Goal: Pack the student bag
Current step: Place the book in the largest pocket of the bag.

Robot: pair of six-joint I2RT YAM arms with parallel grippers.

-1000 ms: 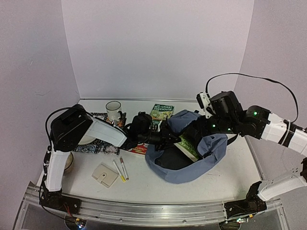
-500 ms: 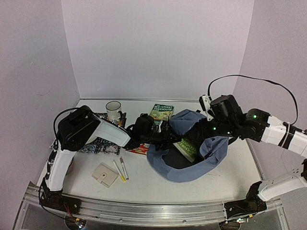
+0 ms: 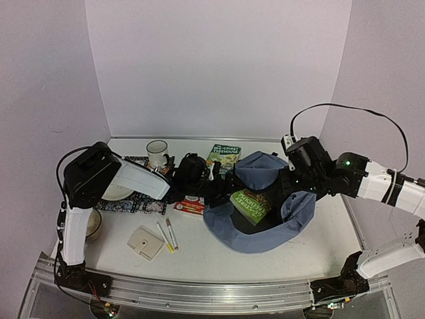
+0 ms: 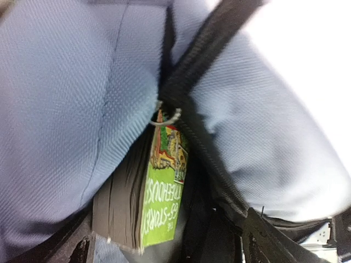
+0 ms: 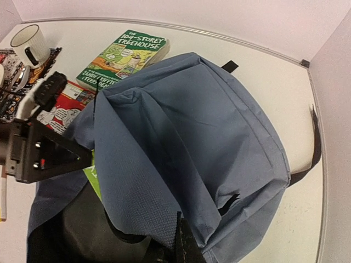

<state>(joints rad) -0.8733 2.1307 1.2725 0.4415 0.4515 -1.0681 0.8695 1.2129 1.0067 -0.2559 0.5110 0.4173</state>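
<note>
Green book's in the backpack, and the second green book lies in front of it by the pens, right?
No. The second green book lies behind the backpack, not by the pens; the top view shows it.

The top external view looks down from high behind the robot toward the back wall (image 3: 219,66) and takes in the whole table (image 3: 219,256). The left wrist view sits very close at the mouth of the student bag (image 4: 66,109), whose fabric fills the frame. The right wrist view looks down from slightly farther off, with a mug (image 5: 33,41) at upper left. All three views share the bag and the green book (image 4: 162,213) inside it.
</note>
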